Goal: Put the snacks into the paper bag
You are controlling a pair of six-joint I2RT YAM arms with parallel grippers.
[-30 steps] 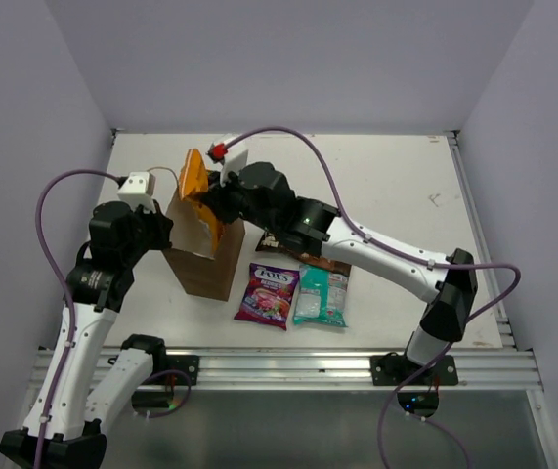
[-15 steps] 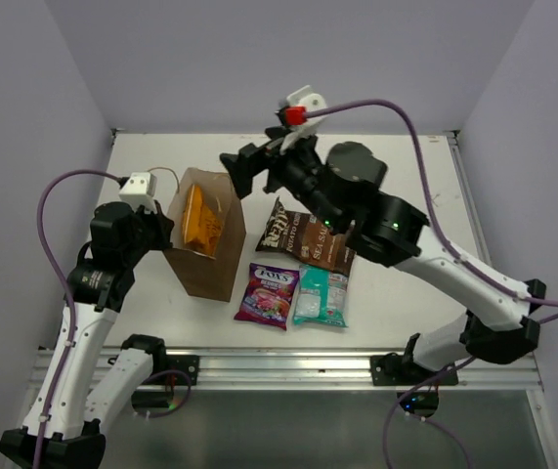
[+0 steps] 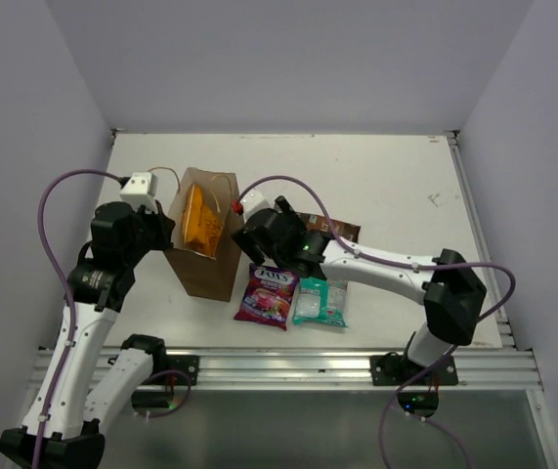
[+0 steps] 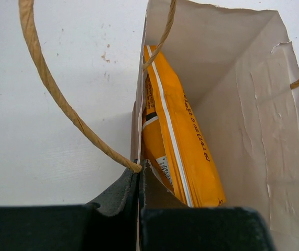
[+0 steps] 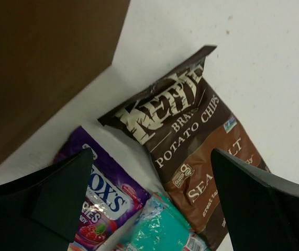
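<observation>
My right arm has come down from high up. Its gripper (image 5: 153,180) hangs wide open just above the brown bag (image 5: 191,136), which is glossy, crumpled at its top edge, and lies flat near the paper bag (image 3: 205,269). The orange bag (image 4: 178,141) already stands inside, so I judge the brown one is next. My left gripper (image 4: 139,180) pinches the paper bag's rim.

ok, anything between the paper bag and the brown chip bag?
No. The right wrist view shows only bare white table between the paper bag and the brown chip bag; they do not touch.
</observation>
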